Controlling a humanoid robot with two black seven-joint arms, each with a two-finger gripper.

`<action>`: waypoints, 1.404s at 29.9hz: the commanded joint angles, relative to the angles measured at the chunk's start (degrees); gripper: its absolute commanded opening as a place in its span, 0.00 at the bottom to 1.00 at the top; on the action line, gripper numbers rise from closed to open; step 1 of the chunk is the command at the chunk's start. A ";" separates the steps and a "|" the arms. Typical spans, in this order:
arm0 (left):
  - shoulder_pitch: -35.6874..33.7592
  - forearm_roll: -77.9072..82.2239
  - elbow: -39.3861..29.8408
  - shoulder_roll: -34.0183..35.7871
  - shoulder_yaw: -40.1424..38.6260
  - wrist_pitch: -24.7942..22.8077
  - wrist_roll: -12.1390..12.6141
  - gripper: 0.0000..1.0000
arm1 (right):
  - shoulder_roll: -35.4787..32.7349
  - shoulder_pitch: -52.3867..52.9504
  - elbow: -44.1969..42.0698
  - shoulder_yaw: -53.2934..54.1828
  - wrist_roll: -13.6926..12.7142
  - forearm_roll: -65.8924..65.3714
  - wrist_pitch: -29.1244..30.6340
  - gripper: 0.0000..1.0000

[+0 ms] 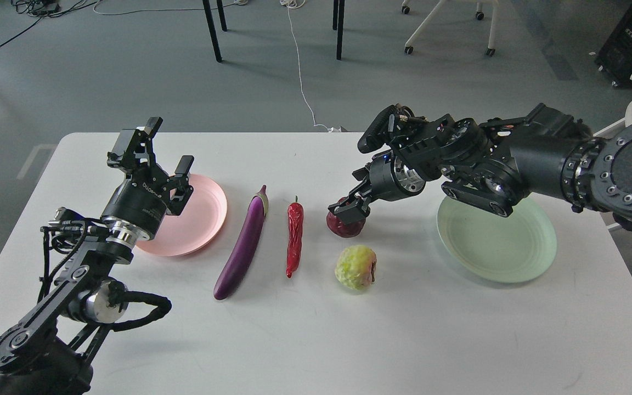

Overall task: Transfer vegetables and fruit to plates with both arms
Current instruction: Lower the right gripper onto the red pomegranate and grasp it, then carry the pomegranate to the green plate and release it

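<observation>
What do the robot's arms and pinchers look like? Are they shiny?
Both arms are black with shiny silver rings at the joints. The left arm has looped black cables hanging beside it, and the left gripper has two black fingers and white lettering on its body. The right arm is thicker, ringed with small bolts. The right gripper is black too.

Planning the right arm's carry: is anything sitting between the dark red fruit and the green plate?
Nothing visible. The dark red fruit, under the right hand, has bare table between it and the green plate. The yellow-green fruit lies nearer the camera, off that line.
</observation>
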 commanded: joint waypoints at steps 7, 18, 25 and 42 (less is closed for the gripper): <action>0.01 0.00 0.00 0.00 -0.01 -0.07 -0.01 0.98 | 0.62 -2.27 -0.90 -2.71 -0.01 -0.89 -3.26 0.97; 0.01 0.00 0.00 0.00 0.08 -0.07 -0.01 0.98 | 0.62 -3.15 -0.81 -2.89 -0.01 -0.89 -6.43 0.95; 0.01 0.00 -0.09 0.62 0.08 -0.08 -0.01 0.98 | 0.62 -3.33 -0.55 -2.89 -0.01 -0.89 -6.52 0.93; 0.01 -0.09 -0.97 1.32 0.17 -0.08 0.08 0.98 | 0.62 -3.33 -0.11 -4.29 -0.01 -0.89 -6.52 0.46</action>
